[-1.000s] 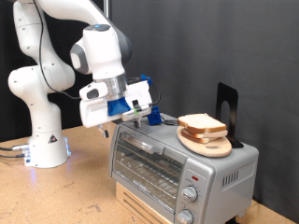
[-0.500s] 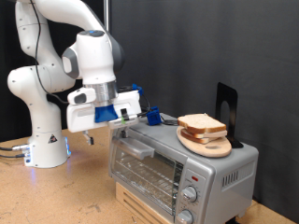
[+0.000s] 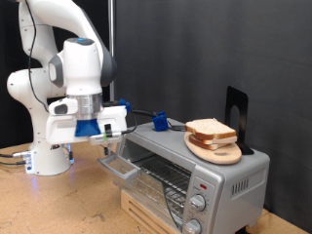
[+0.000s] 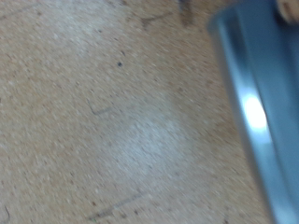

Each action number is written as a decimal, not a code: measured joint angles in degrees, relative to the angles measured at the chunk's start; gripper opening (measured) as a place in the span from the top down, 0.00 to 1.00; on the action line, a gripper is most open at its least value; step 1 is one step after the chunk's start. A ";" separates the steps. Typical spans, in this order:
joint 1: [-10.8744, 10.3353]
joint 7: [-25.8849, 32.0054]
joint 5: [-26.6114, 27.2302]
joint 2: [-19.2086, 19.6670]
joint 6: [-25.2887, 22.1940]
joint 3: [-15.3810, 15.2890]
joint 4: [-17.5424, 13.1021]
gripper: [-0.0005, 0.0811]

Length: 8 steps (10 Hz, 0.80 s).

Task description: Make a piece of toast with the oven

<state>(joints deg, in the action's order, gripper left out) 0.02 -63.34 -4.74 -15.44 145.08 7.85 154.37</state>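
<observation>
Toast (image 3: pixel 213 130) lying flat on plate (image 3: pixel 216 150), well off to exterior view's right of claw (image 3: pixel 105 142) and slightly higher, on oven (image 3: pixel 185 175) roof. Plate round, wooden, resting on roof near right end. Oven silver-grey, set on wooden base (image 3: pixel 146 213); door (image 3: pixel 122 166) hinged down, part open, its free edge just below and right of claw. Wire rack (image 3: pixel 161 180) visible inside, right of and below claw. Two round knobs (image 3: pixel 198 203) on front panel, far right of and below claw. Claw hanging at left end of oven, beside door edge, carrying nothing visible; fingers wide apart, absent from wrist view. Blue clamp (image 3: pixel 160 121) above and right of claw, at back edge of oven roof. Black stand (image 3: pixel 236 109) far right of claw, behind plate. Arm base (image 3: pixel 49 156) left of and behind claw, on table (image 3: pixel 58 205). Wrist view blurred: speckled tabletop (image 4: pixel 103 121) filling most of frame, shiny metal edge of oven (image 4: pixel 257 103) crossing one side.
</observation>
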 joint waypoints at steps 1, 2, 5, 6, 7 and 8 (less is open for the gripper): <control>0.94 -0.61 -0.65 1.16 1.52 0.08 0.17 0.00; 2.07 -2.39 -1.58 2.50 3.26 0.16 0.12 0.00; 4.63 -3.51 -2.16 7.08 6.50 1.05 -0.67 0.00; 5.02 -3.49 -2.11 8.38 7.31 1.42 -1.09 0.00; 5.20 -3.50 -1.81 9.90 9.72 1.62 -2.36 0.00; 5.09 -3.54 -1.32 11.97 10.46 1.38 -4.12 0.00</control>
<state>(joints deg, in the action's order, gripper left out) 5.11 -66.88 -6.06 -3.47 155.54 9.23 150.25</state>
